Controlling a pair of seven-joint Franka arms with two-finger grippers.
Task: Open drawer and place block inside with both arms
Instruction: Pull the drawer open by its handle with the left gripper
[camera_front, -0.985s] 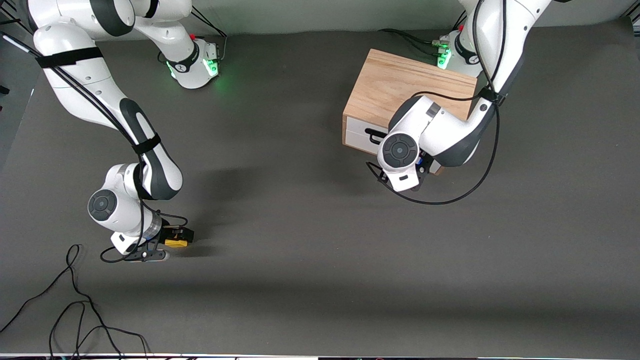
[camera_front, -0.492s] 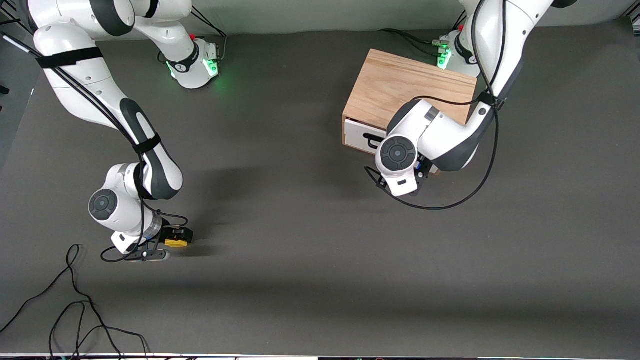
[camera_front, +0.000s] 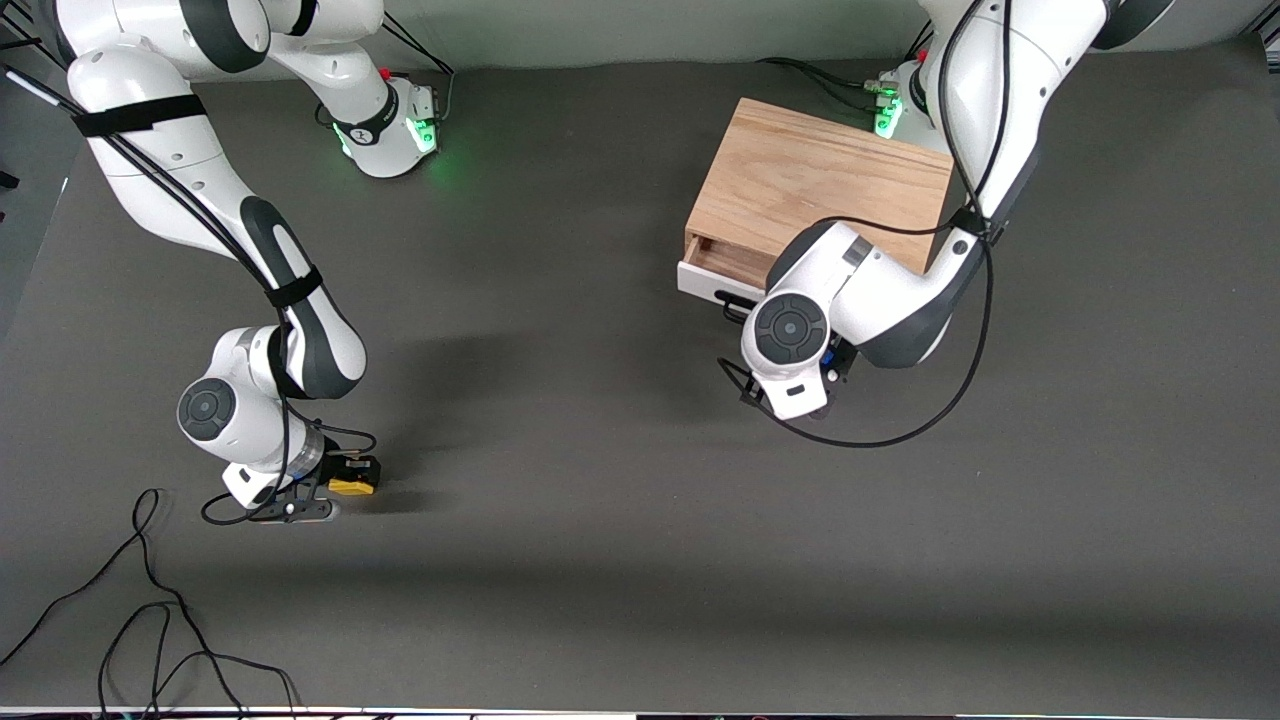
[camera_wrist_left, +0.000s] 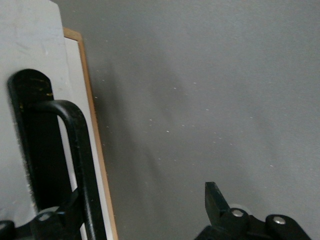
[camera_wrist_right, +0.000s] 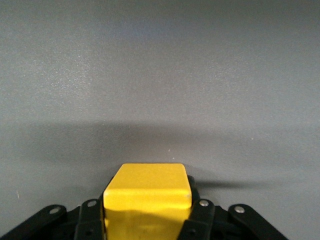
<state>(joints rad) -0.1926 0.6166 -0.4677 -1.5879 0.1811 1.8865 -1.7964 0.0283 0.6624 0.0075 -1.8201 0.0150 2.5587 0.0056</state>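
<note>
Drawer (camera_front: 722, 272) now pulled partly out of the wooden cabinet (camera_front: 820, 185); a second ago it was nearly flush, and a strip of its wood floor now shows. Left gripper (camera_wrist_left: 145, 220) is at the black handle (camera_wrist_left: 75, 165), which sits between its spread fingers (camera_wrist_left: 216, 202); the arm has shifted toward the front camera. Right gripper (camera_front: 345, 478) just closed, low at the right arm's end of the table (camera_front: 600, 500), fingers clamped on the yellow block (camera_wrist_right: 146, 200).
</note>
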